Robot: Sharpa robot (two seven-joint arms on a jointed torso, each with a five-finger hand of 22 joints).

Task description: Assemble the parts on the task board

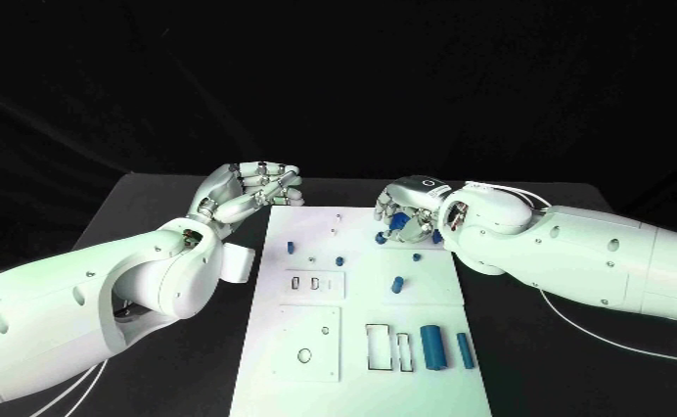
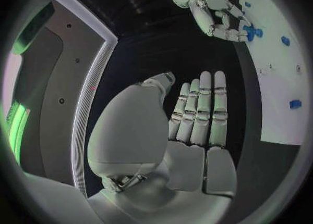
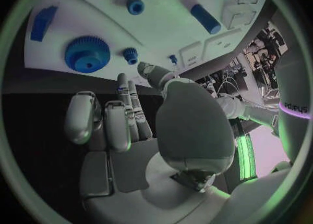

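White task board (image 1: 370, 339) lies lengthwise down the middle of my black table (image 1: 169, 204), with blue parts spread over it.

Left hand (image 1: 255, 188): I see it just off the board's far left corner, over the table. My left wrist view shows its fingers (image 2: 203, 110) straight and side by side, palm bare, grasping nothing and touching nothing.

Right hand (image 1: 411, 209): it hovers over the board's far right area. My right wrist view shows its fingers (image 3: 116, 122) slightly bent and apart with nothing between them; released, no contact with any part that I can make out.

Parts by the right hand: a large blue gear (image 3: 86, 53), a small gear (image 3: 130, 54), a round blue peg (image 3: 135, 6) and a blue cylinder (image 3: 205, 19) lie on the board beyond its fingertips.

Parts at the board's near right: two blue cylinders (image 1: 434, 348) lie side by side, next to rectangular slots (image 1: 389, 347).

Parts mid-board: a small blue piece (image 1: 396, 285) and small pegs (image 1: 340, 261) stand apart from each other.
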